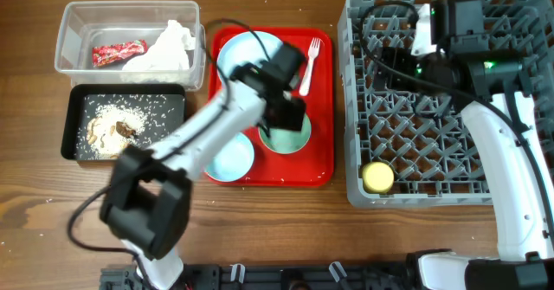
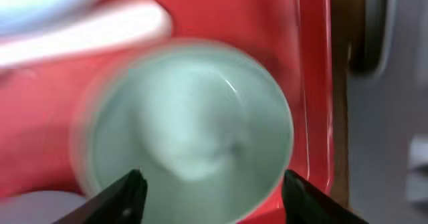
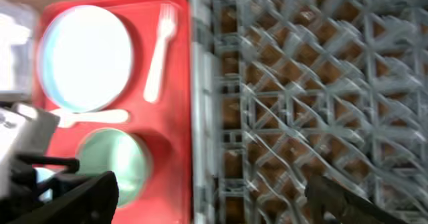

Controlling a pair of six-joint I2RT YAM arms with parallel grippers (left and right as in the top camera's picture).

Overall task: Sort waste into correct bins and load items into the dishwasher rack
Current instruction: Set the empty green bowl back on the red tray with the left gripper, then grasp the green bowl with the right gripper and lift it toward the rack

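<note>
My left gripper (image 1: 284, 115) is open, just above a pale green bowl (image 1: 293, 137) on the red tray (image 1: 322, 117); in the left wrist view the bowl (image 2: 190, 127) lies between the jaws (image 2: 214, 182). A second bowl (image 1: 229, 160), the blue plate (image 1: 247, 52) and the white fork (image 1: 310, 61) are on the tray. The spoon (image 3: 87, 117) lies between plate and bowl. My right gripper (image 1: 394, 58) is open and empty over the grey rack (image 1: 433, 151), which holds the yellow cup (image 1: 377, 177). The clear tub (image 1: 74, 22) holds the red wrapper (image 1: 119, 54) and napkin (image 1: 164, 52). The black tray (image 1: 71, 121) holds rice scraps (image 1: 117, 125).
The rack's left wall (image 3: 200, 83) stands close to the red tray's right edge. The right wrist view also shows the plate (image 3: 85, 57), fork (image 3: 159, 50) and green bowl (image 3: 114, 160). Bare wooden table (image 1: 35, 212) lies in front of the bins.
</note>
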